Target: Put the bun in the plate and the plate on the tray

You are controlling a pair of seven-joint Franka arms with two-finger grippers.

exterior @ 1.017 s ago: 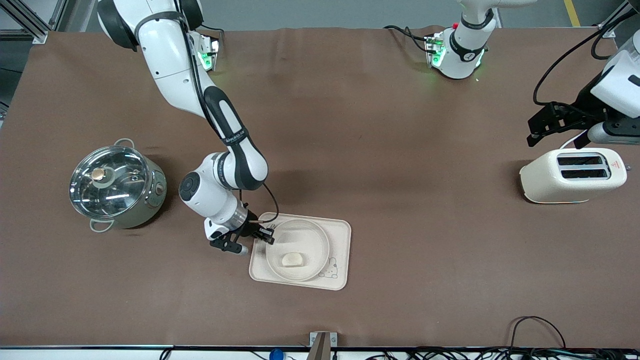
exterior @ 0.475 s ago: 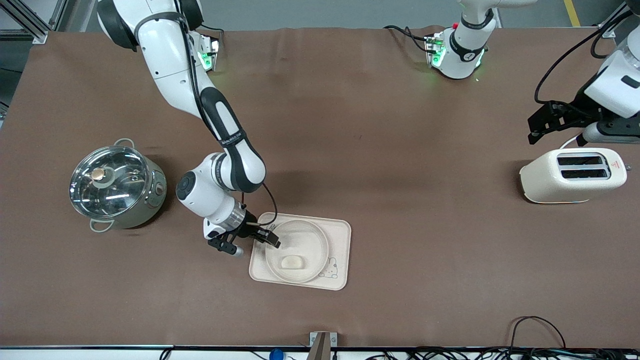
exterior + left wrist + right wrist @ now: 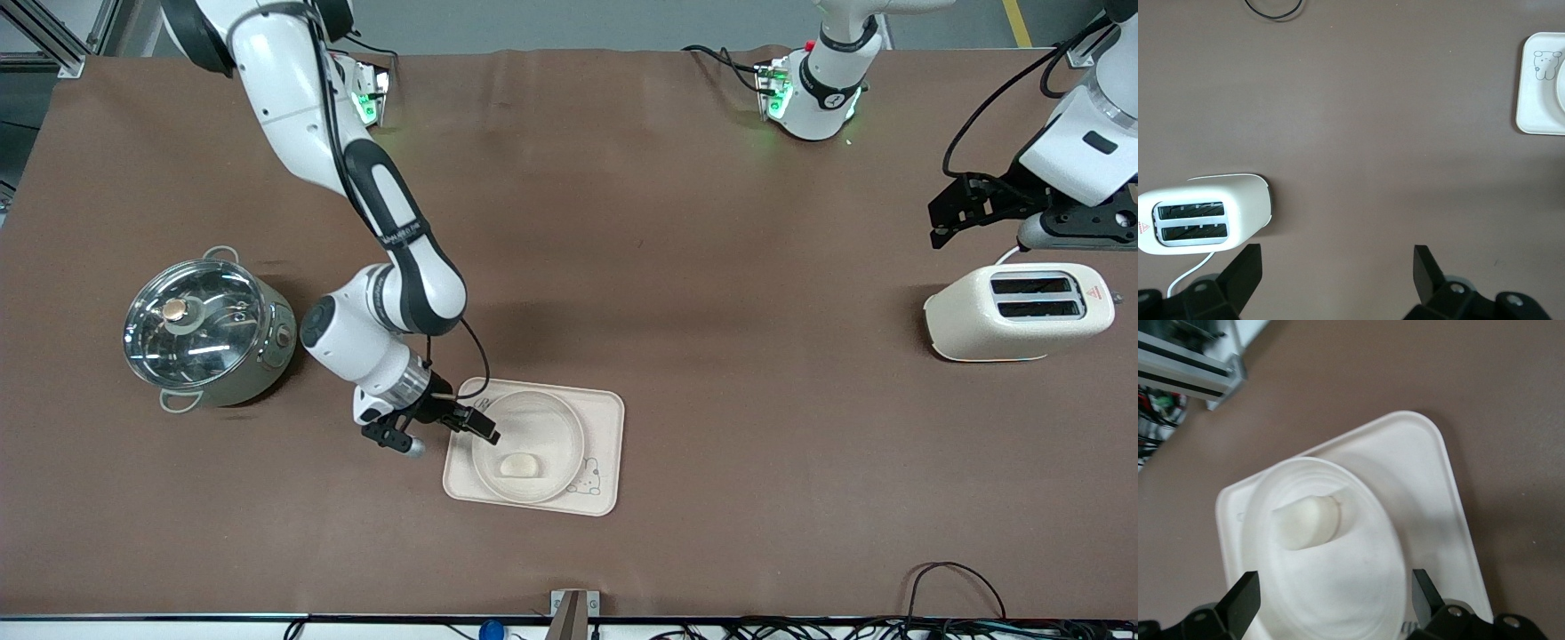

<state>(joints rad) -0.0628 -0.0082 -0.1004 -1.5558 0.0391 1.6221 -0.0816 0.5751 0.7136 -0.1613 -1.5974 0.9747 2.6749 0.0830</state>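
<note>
The bun (image 3: 520, 465) (image 3: 1308, 520) lies in the round plate (image 3: 542, 422) (image 3: 1365, 553). The plate rests on the cream tray (image 3: 606, 418) (image 3: 1438, 473), which has an animal drawing near one corner. My right gripper (image 3: 476, 425) (image 3: 1335, 593) is open at the plate's rim on the side toward the pot, with its fingers wide apart and holding nothing. My left gripper (image 3: 935, 227) (image 3: 1336, 267) is open and empty in the air beside the toaster, at the left arm's end of the table. In the left wrist view only a corner of the tray (image 3: 1538, 100) shows.
A steel pot with a glass lid (image 3: 204, 331) stands toward the right arm's end, close to the right arm's wrist. A cream toaster (image 3: 1018, 311) (image 3: 1205, 215) sits at the left arm's end. Cables run along the table edge nearest the front camera.
My right gripper has opened and let go of the plate's rim, and the plate has settled flat on the tray. The left gripper has drifted slightly away from the toaster.
</note>
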